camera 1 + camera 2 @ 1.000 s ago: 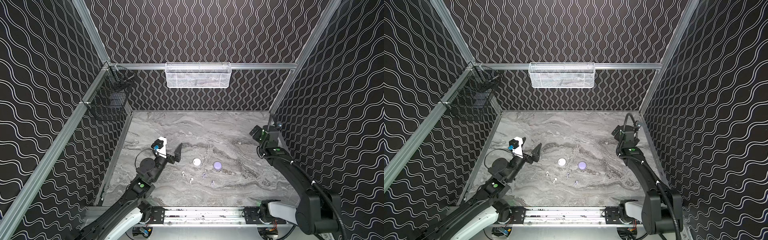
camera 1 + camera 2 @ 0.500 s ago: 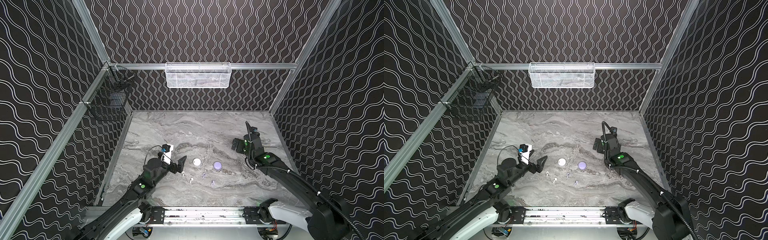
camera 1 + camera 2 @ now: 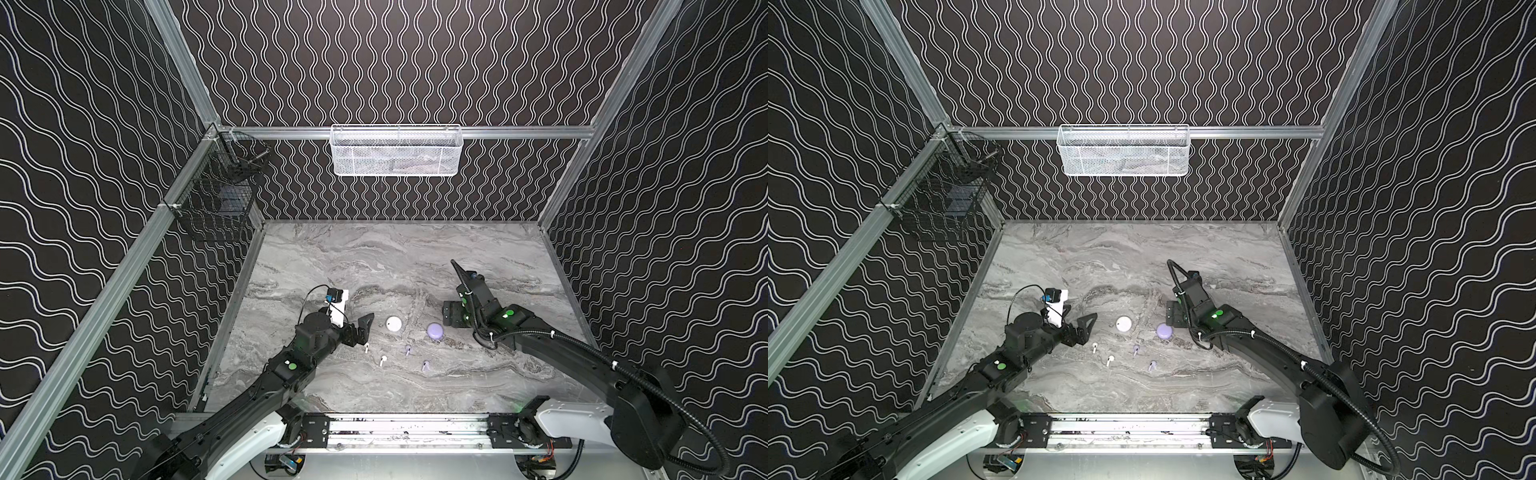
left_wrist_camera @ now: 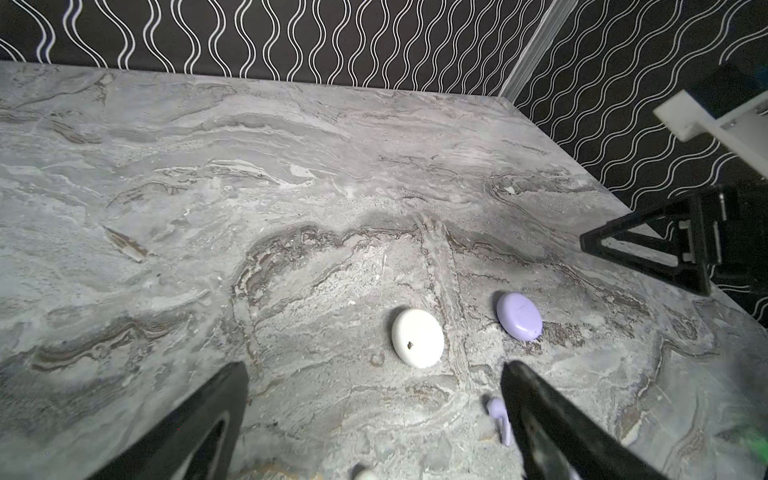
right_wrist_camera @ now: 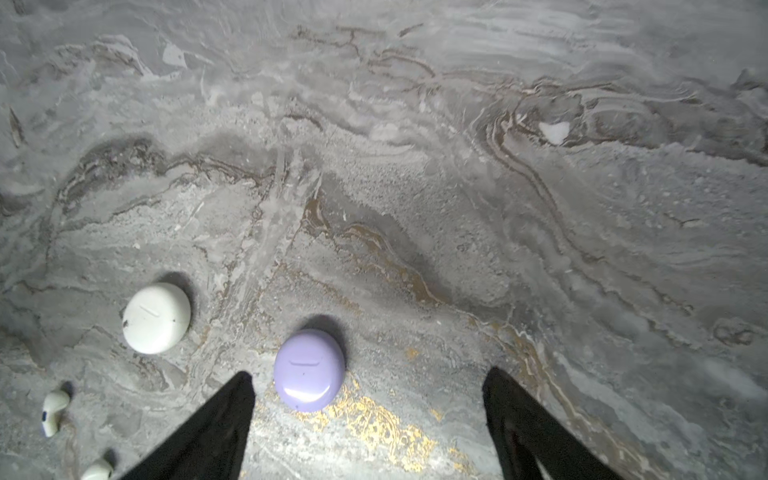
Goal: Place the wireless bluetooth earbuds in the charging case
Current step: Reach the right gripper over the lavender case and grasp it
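Beside earbuds [image 3: 381, 360], white case [image 3: 393, 323], lilac case [image 3: 434, 331]

This was a robotics lab cell: black wavy-lined panels [image 3: 374, 62] boxed in a marble-look surface [image 3: 374, 257] on aluminium framing [image 3: 519, 132]. A left arm [image 3: 257, 399] and a right arm [image 3: 561, 353] rose from a rail [image 3: 407, 428] at 6 o'clock (cables exposed). A white mesh basket [image 3: 395, 153] hung at 12 o'clock, and a black wire basket [image 3: 216, 208] at 10 o'clock.

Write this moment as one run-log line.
left claw open | right claw open | four earbuds on table | white case, lilac case closed
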You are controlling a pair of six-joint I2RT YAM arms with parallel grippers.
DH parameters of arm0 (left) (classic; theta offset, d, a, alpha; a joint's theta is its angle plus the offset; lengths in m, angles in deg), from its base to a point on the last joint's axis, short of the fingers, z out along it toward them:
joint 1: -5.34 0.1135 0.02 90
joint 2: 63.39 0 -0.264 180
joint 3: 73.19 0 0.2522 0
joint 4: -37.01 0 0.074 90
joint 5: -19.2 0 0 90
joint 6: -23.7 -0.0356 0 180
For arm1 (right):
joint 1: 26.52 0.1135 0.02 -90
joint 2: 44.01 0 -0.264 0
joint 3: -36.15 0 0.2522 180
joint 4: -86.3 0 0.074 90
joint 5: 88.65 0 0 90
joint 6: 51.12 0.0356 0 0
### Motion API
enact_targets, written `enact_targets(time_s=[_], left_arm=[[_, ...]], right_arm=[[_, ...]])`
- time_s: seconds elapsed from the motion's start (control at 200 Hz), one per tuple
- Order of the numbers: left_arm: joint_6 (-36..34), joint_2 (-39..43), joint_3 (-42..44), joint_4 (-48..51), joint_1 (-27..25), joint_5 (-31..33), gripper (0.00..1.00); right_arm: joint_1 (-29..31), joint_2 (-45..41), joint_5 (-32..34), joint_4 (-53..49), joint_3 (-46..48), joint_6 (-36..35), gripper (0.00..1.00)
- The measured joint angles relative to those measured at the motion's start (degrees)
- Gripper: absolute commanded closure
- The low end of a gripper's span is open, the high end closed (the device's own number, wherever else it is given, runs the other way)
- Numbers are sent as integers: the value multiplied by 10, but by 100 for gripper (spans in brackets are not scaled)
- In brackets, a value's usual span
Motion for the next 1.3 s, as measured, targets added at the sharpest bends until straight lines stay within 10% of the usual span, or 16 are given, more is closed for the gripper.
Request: enact_targets(time_s=[0.265,1.301], left_arm=[[0,-39,-3,-24,0,-34,9],[3,-92,-14,-44,0,-59,9]], right_arm=[[38,67,-7,-13,-21,4,30],[82,223,-17,-13,-72,-33,31]])
